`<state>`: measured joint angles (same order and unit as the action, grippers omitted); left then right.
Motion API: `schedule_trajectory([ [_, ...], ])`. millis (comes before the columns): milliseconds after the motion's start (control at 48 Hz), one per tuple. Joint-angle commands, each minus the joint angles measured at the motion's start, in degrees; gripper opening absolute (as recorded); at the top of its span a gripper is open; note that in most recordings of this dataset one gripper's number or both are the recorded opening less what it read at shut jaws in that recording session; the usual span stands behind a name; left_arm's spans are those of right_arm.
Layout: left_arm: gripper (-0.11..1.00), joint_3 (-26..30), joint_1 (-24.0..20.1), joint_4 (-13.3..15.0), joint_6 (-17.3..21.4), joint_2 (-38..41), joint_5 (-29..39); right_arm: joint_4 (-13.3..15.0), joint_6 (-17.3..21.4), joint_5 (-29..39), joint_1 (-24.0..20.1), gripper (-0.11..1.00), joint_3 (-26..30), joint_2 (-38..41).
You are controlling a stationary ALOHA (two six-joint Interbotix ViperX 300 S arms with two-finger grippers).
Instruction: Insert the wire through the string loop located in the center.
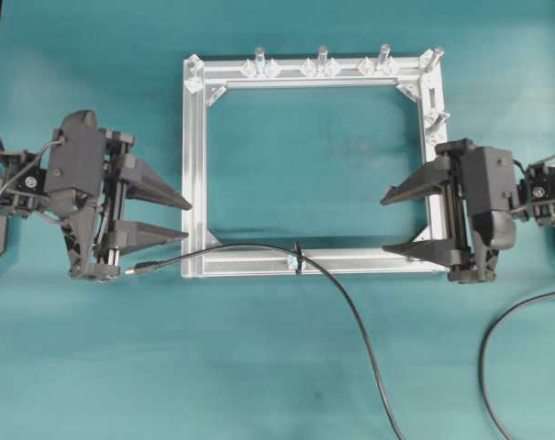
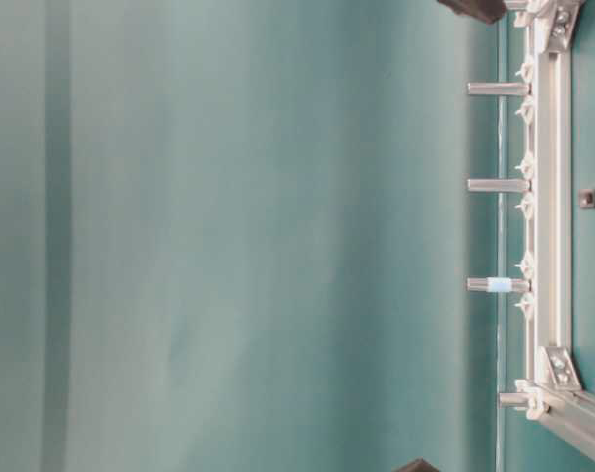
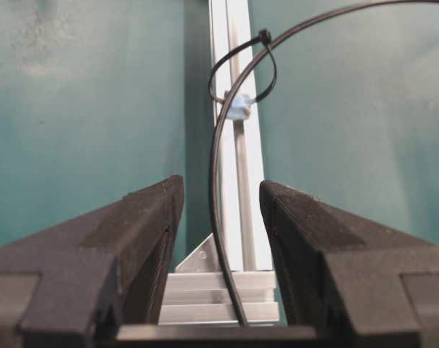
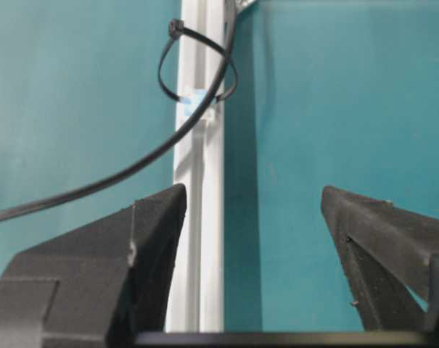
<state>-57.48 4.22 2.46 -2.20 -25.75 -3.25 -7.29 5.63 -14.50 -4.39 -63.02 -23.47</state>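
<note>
Two grippers face each other across a silver frame in the overhead view. The left gripper sits at the left of the picture with its jaws partly spread and nothing between the tips; they point right, just beside the frame's left bar. The right gripper sits at the right with jaws spread wide, its tips over the frame's right part, holding nothing. Open teal table lies all round. The wire runs from its plug near the left gripper's lower side along the bottom bar, passes the string loop at the middle of that bar, then curves off to the lower right. A thicker cable bends at the right edge.

In the table-level view the frame stands along the right edge, with clear pegs pointing left; the rest is bare teal.

In the left wrist view the wire rises between the two dark fingers along the bar and passes through the loop near the top centre.

In the right wrist view the fingers stand far apart; the wire comes from the left edge and goes through the loop at the upper centre.
</note>
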Motion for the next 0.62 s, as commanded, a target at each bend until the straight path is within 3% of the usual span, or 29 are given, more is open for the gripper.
schedule_trajectory([
  [0, 0.48, 0.88, -0.35, 0.00, 1.58, -0.62, -0.70, 0.00, 0.09, -3.08, 0.00, 0.77, 0.09, -1.23],
  [208, 0.48, 0.97, -0.35, 0.09, 4.39, -0.62, -3.25, 0.00, 0.09, -8.26, 0.09, 0.77, -1.23, -2.99],
  [604, 0.48, 0.62, -0.44, 0.09, 4.39, -0.62, -6.24, 0.00, 0.09, -8.53, 0.00, 0.77, -2.72, -5.36],
])
